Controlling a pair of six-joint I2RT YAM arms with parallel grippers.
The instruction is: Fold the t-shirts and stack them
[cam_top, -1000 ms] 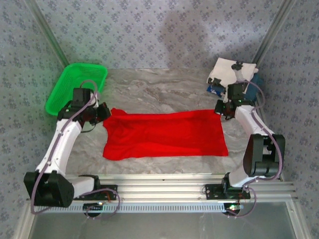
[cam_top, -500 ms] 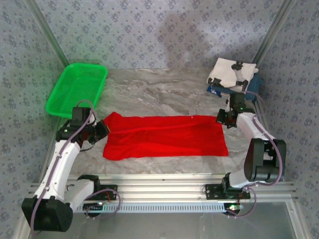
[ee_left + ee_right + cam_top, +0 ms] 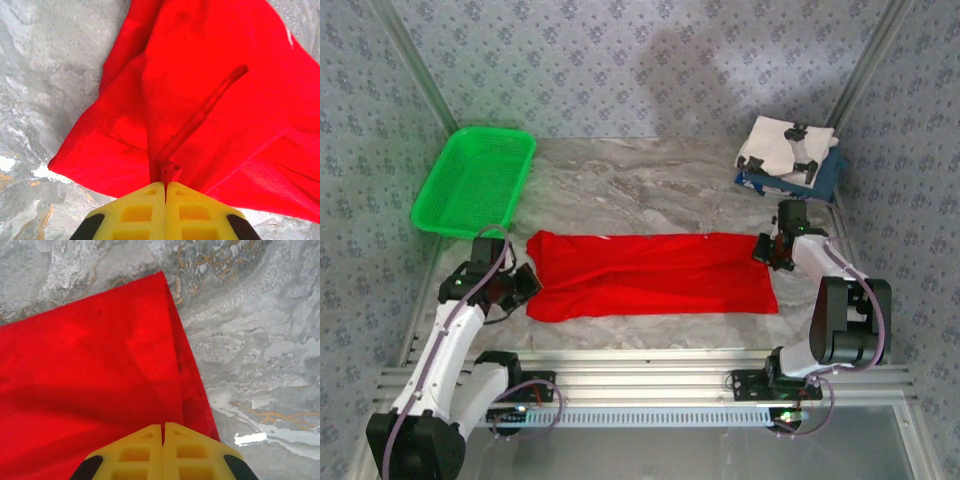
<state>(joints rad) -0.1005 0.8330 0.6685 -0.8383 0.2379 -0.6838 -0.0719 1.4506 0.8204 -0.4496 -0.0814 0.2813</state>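
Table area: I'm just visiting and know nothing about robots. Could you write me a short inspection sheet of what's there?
Surface: marbled grey table, no spills seen.
Job's things: red t-shirt laid out lengthwise mid-table; white t-shirt folded on top of a navy t-shirt, far right corner.
Clutter: green basket, far left, empty.
Tools: left tool shut on the red t-shirt's bunched left end; right tool shut on its right edge.
Cables: purple cables loop along both arms.
Surroundings: patterned walls; metal rail at the near edge.
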